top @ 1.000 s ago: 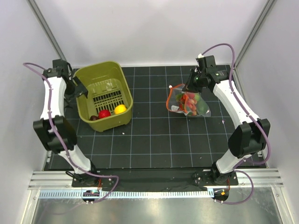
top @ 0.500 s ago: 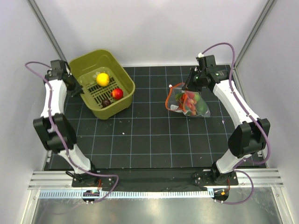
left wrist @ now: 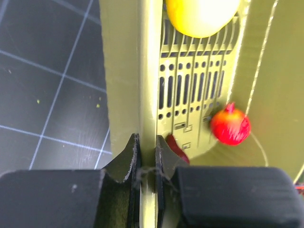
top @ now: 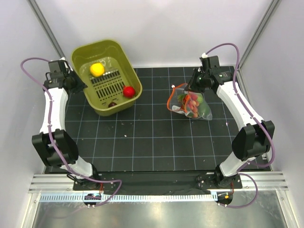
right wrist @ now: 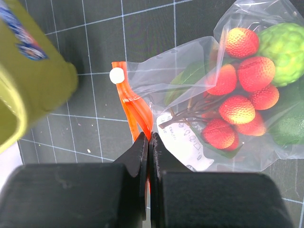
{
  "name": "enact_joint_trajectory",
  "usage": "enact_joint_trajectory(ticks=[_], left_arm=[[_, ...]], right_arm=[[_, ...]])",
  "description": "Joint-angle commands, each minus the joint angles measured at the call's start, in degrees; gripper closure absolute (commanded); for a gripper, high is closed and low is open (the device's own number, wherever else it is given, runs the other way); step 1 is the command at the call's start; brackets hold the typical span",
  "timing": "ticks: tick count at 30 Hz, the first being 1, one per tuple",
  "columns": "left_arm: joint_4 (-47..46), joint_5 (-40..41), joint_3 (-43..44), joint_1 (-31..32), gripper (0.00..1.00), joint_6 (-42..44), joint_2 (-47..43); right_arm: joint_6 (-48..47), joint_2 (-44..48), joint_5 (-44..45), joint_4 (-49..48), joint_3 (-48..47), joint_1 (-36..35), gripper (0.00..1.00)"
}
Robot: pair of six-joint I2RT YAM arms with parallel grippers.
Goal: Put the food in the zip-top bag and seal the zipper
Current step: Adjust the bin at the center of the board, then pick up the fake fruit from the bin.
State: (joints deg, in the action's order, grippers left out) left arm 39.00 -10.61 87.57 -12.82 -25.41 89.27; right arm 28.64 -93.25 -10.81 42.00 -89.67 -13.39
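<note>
The basket point(top: 107, 102) has swung back, fruit point(top: 97, 69) rolling inside. The left pincer point(left wrist: 146, 156) clamps its wall; the right pincer point(right wrist: 148, 142) pinches the zipper point(right wrist: 130, 102) of the bag point(top: 190, 102) on the surface point(top: 156, 137). Tipped carelessly, loose fruit could miss the bag.

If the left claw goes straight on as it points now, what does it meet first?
Only more of the basket wall that the left claw grips; the yellow ball lies beside that line, depth unclear.
</note>
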Motion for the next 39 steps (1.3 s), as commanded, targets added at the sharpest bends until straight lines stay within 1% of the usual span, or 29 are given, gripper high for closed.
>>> enact_joint_trajectory(ticks=[1,8,10,11,12,13,15,16,18,22,24,26,27,28,29,31,32,33,34,35,37,38,39], left_arm=[[-1.5,-6.8,0.5,-0.1,1.00,-0.6,2.6],[4.0,-8.7,1.8,-0.1,1.00,1.0,5.3],[5.4,-8.2,2.4,-0.1,0.98,1.5,5.7],[6.3,-7.2,2.7,-0.1,0.91,1.4,5.8],[7.9,-4.4,2.8,-0.1,0.62,1.3,5.6],[8.3,-3.5,2.7,-0.1,0.47,1.2,5.4],[8.1,-1.5,1.8,0.1,0.28,1.1,3.8],[7.9,-1.3,1.6,0.3,0.25,0.9,3.2],[8.0,0.1,1.7,0.8,0.20,0.5,2.1],[8.1,6.5,2.8,3.6,0.16,-0.4,-1.6],[7.7,8.8,3.8,6.7,0.16,0.3,-3.5],[6.3,12.3,4.5,11.2,0.16,1.7,-5.2],[5.3,13.1,4.7,12.3,0.16,3.9,-5.6],[3.3,13.3,4.8,16.6,0.15,4.7,-5.9],[2.6,12.9,4.9,18.1,0.12,5.4,-5.6],[2.6,11.8,6.4,20.4,0.11,6.5,-3.7],[4.3,10.6,7.3,20.6,0.11,6.3,-2.4],[6.1,8.5,9.9,20.8,0.11,6.1,1.2],[7.5,6.6,11.2,21.0,0.11,6.2,3.0],[10.5,3.9,13.7,21.1,0.11,6.4,6.8],[12.8,1.4,16.0,22.4,0.10,8.6,10.0],[15.9,0.9,17.0,22.9,0.10,9.6,11.6],[17.2,-0.1,18.8,24.1,0.09,10.4,14.6]], right_arm=[[0.5,1.8,-0.7,-2.4,-0.4,-0.3,0.99],[0.4,2.2,-0.5,-2.4,0.2,-0.3,0.99],[0.3,2.3,-0.4,-2.1,0.2,-0.3,0.99],[0.1,2.4,-0.4,-1.9,0.1,-0.2,0.99],[-0.1,2.4,-0.2,-1.9,0.0,-0.3,0.99],[-0.3,2.4,0.0,-1.7,0.0,-0.2,0.99],[-0.6,2.4,0.1,-1.2,-0.2,-0.3,0.99],[-0.7,2.4,0.0,-1.1,-0.2,-0.2,0.99],[-0.9,2.2,-0.1,-0.9,-0.3,-0.2,0.99],[-1.0,1.8,-0.5,-0.8,-0.5,-0.3,0.99],[-1.1,1.7,-0.7,-0.5,-0.8,-0.3,0.99],[-1.1,1.6,-1.0,-0.6,-0.8,-0.3,0.99],[-1.1,1.5,-1.1,-0.6,-0.6,-0.3,0.99],[-1.0,1.5,-1.1,-0.7,-0.6,-0.3,0.99],[-1.0,1.5,-1.4,-0.9,-0.3,-0.3,0.99],[-1.0,1.5,-1.6,-1.1,-0.1,-0.3,0.99],[-0.6,1.5,-1.9,-1.2,-0.2,-0.3,0.99],[-0.7,1.4,-2.0,-1.5,-0.1,-0.2,0.99],[-0.7,1.3,-2.2,-1.6,-0.2,-0.3,0.99],[-0.6,1.3,-2.5,-1.7,-0.2,-0.3,0.99],[-0.6,1.3,-2.8,-1.7,-0.3,-0.4,0.99],[-0.6,1.4,-2.8,-1.8,-0.2,-0.3,0.99],[-0.6,1.3,-3.0,-1.9,-0.1,-0.4,0.99]])
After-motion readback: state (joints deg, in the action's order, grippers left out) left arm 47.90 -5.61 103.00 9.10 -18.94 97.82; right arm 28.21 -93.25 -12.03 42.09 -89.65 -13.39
